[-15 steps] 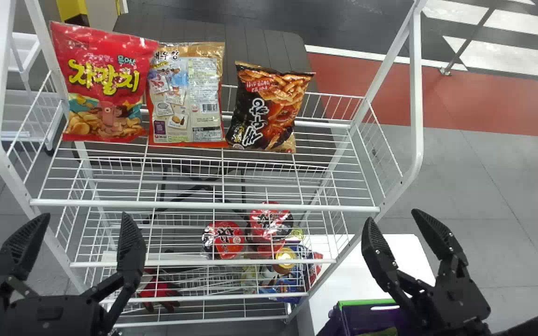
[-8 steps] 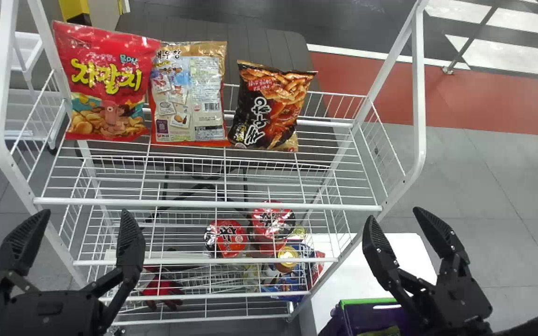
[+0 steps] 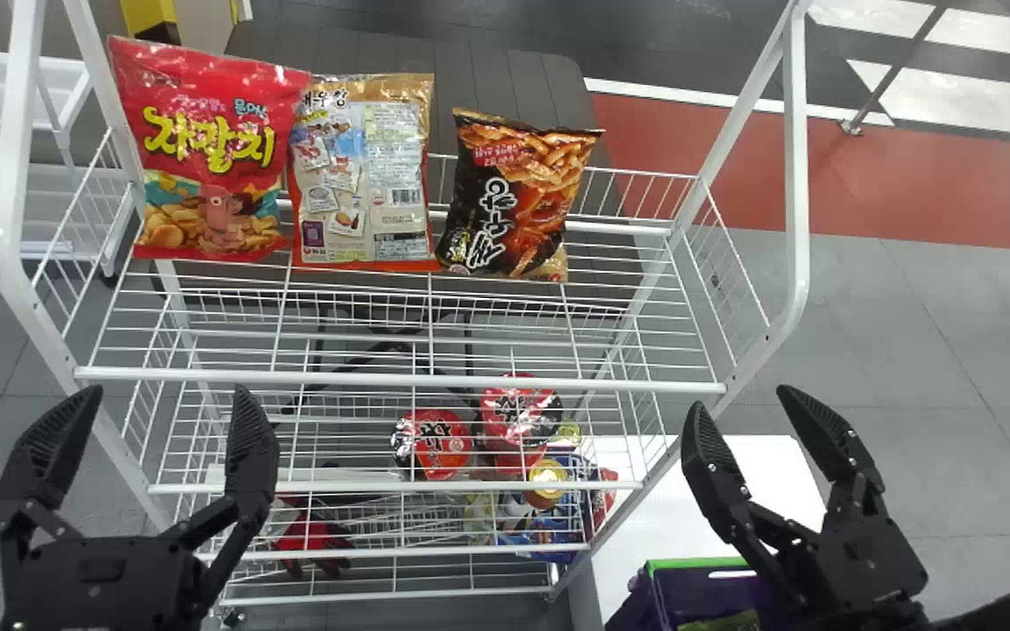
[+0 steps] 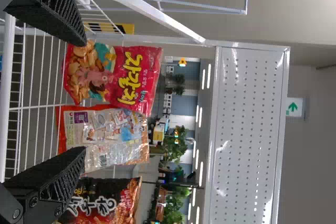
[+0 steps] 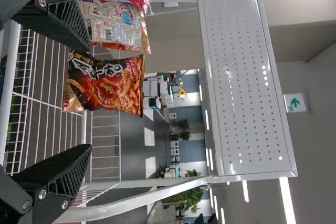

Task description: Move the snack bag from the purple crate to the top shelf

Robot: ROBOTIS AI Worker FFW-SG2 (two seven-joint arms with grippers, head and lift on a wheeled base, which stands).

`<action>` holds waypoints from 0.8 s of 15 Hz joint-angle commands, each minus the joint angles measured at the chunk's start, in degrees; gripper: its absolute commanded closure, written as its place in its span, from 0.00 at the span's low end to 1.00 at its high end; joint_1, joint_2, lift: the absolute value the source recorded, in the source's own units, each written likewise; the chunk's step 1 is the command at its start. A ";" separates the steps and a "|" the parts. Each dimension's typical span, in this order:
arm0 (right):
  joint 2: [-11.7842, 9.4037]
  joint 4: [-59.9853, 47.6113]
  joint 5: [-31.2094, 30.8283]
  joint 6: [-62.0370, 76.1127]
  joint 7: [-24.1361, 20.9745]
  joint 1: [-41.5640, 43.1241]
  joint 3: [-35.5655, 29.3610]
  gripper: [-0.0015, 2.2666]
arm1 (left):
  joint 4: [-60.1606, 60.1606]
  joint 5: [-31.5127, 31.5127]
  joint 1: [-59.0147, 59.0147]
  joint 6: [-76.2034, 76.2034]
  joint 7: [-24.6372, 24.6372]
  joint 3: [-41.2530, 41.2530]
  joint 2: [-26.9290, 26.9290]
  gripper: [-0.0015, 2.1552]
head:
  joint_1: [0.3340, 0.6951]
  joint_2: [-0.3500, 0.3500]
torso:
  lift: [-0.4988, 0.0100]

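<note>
Near left, the left gripper (image 3: 163, 401), jaws spread and released, before the white wire rack (image 3: 400, 379). Near right, the right gripper (image 3: 743, 405), likewise with jaws apart. Also near right, the purple crate (image 3: 689, 563) with the snack bag (image 3: 720, 622) in it, partly visible. Beyond the crate, a white surface (image 3: 636, 499). Far side, top shelf, left to right: red bag (image 3: 207, 158), beige bag (image 3: 369, 175), black bag (image 3: 514, 193), the first two overlapping.
</note>
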State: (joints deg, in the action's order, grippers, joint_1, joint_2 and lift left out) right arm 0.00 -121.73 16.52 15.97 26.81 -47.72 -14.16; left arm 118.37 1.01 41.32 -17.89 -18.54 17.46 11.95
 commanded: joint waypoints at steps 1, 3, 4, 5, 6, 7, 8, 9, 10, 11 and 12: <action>0.05 0.00 0.00 -0.11 0.00 0.00 0.10 0.08 | 0.11 -0.04 0.07 0.09 -0.01 -0.06 0.00 0.05 | 1.00 0.20 | 0.98; 0.05 0.00 -0.09 -0.11 0.00 0.00 0.10 0.08 | 0.20 -0.04 0.07 0.09 -0.01 0.03 0.00 0.05 | 1.00 0.21 | 0.98; 0.05 -0.09 -0.09 -0.29 0.00 0.00 0.10 0.08 | 0.20 -0.04 0.07 0.09 -0.01 0.03 0.00 0.05 | 1.00 0.21 | 0.98; 0.05 0.00 -0.09 -0.29 0.00 0.00 0.10 0.08 | 0.20 -0.04 0.07 0.09 -0.01 0.03 0.00 0.05 | 1.00 0.21 | 0.98; 0.05 0.00 0.00 -0.46 0.00 0.00 0.10 0.08 | 0.20 -0.04 0.07 0.09 -0.01 0.03 0.00 0.05 | 1.00 0.21 | 0.98; 0.05 0.00 0.00 -0.46 0.00 0.00 0.10 0.08 | 0.11 -0.04 0.07 0.27 0.08 0.03 0.00 0.05 | 1.00 0.21 | 0.98; 0.05 0.00 0.00 -0.29 0.00 0.00 0.10 0.08 | 0.11 -0.04 0.07 0.27 0.08 0.03 0.00 0.05 | 1.00 0.21 | 0.98; 0.05 -0.09 0.00 -0.29 0.00 0.00 0.10 0.08 | 0.11 -0.04 0.07 0.27 0.08 0.03 0.00 0.05 | 1.00 0.21 | 0.98; 0.05 -0.09 0.09 -0.29 0.00 0.00 0.10 0.08 | 0.11 -0.04 0.07 0.27 0.08 0.03 -0.09 0.05 | 1.00 0.21 | 0.98; 0.05 -0.09 0.09 -0.29 0.00 0.00 0.19 0.08 | 0.11 -0.04 -0.01 0.44 0.08 0.03 -0.09 0.05 | 1.00 0.20 | 0.98; 0.05 -0.09 0.09 -0.29 0.00 0.00 0.28 0.08 | 0.02 -0.13 -0.01 0.44 0.08 0.03 -0.09 0.05 | 1.00 0.20 | 0.98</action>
State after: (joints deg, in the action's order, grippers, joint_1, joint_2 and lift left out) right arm 0.00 -121.79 16.59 15.65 26.81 -47.72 -14.00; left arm 118.45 0.96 41.35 -17.50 -18.45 17.49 11.87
